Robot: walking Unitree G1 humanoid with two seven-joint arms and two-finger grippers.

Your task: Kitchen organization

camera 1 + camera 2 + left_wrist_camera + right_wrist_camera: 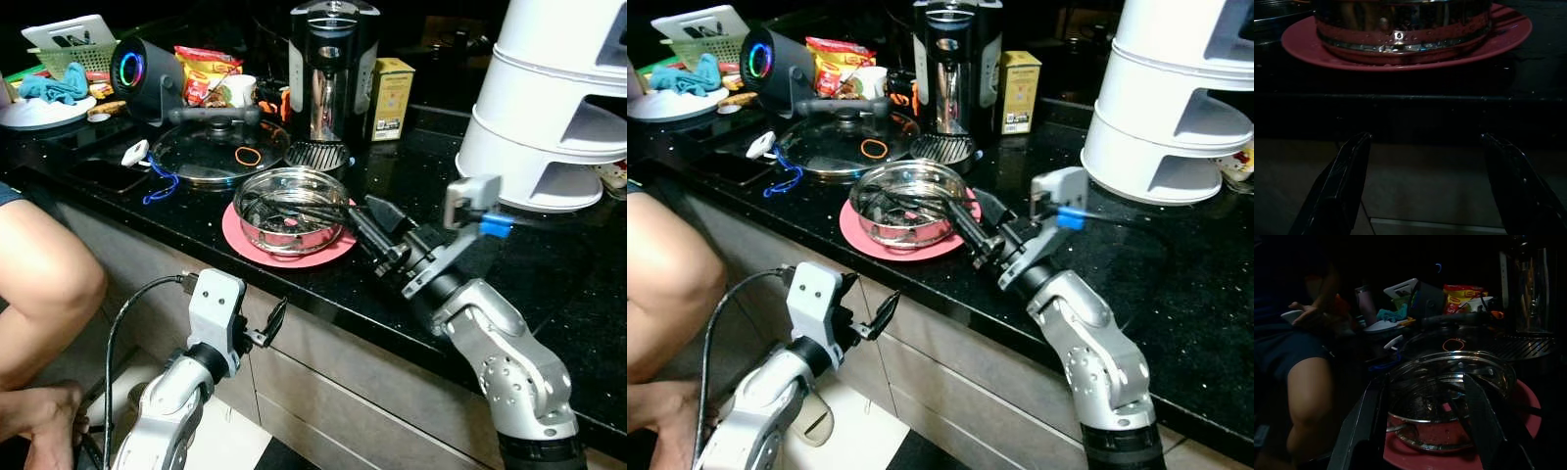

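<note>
A shiny steel bowl (291,208) with dark utensils inside stands on a pink plate (245,242) near the front edge of the black counter (549,274). My right gripper (364,227) is open, its black fingertips right at the bowl's right rim; whether they touch it I cannot tell. Along its fingers (1364,426) I see the bowl (1449,396) and plate (1528,404) close ahead. My left gripper (270,323) is open and hangs below the counter edge, in front of the drawers. From there the bowl (1400,19) and plate (1400,61) sit above its spread fingers (1342,191).
A glass pan lid (211,152), a coffee maker (333,69) and a yellow box (392,98) stand behind the bowl. A tall white stacked appliance (549,108) fills the right. A person's knee (39,284) is at the left, beside the drawers (323,372).
</note>
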